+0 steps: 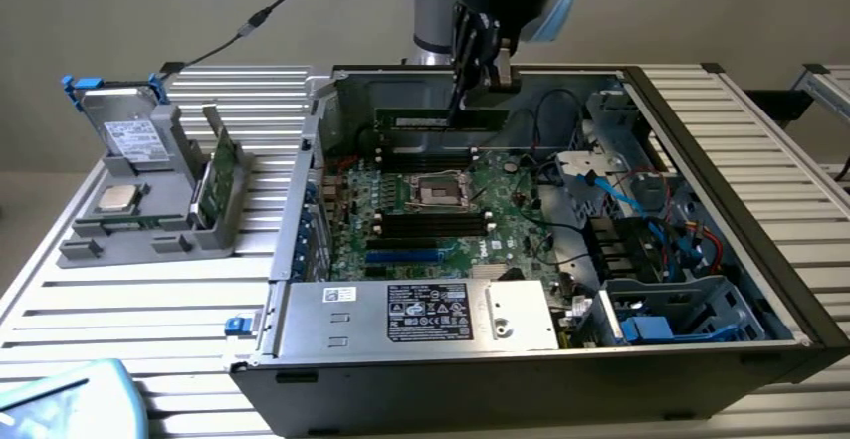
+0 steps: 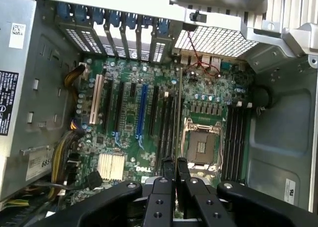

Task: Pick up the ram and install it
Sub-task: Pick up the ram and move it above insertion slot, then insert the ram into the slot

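The slatted metal table [image 1: 159, 310] carries an open computer case [image 1: 743, 170], which takes up the middle and the side toward the exterior view's right. Inside it the green motherboard [image 1: 492, 225] [image 2: 129, 113] lies flat on the case floor, with the bare processor socket [image 1: 436, 191] [image 2: 201, 143] near its middle and long black slots [image 2: 233, 137] on either side of the socket. A silver power supply [image 1: 425, 315] sits along the case's near wall. Close to the table's edge at the exterior view's left stands a grey parts holder [image 1: 146, 210]. A second green stick [image 1: 213, 175] is set upright in it.

The gripper [image 1: 461, 109] [image 2: 175, 163] reaches down into the case near its rear wall, clenched on the ram [image 1: 432, 120] [image 2: 178, 127]. It pinches the ram's upper edge. The ram hangs level and on edge over the slots just behind the socket, running along their line. It appears to be clear of them.
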You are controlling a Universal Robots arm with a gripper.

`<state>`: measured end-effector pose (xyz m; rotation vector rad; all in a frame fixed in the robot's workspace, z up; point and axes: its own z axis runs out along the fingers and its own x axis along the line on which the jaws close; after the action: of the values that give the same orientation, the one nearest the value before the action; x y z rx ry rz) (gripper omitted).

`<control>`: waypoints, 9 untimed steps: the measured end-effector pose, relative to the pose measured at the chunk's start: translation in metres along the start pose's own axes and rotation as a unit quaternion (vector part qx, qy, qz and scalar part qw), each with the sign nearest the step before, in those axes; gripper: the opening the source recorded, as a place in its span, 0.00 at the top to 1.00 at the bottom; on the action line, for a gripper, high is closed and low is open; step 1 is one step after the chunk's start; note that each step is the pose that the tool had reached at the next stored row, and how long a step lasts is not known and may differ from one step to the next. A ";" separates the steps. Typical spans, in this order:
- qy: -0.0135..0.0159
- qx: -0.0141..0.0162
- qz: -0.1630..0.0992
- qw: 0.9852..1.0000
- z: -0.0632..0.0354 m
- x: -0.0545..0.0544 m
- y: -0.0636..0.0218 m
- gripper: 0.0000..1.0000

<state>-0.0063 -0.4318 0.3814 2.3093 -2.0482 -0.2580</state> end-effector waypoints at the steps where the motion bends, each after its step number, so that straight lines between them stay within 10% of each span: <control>1: 0.000 0.000 0.000 1.000 0.0018 0.000 -0.0005 0.86; 9: -0.004 0.003 0.028 1.000 0.0161 0.000 -0.0030 0.86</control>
<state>-0.0059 -0.4299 0.3652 2.2527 -2.1170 -0.2602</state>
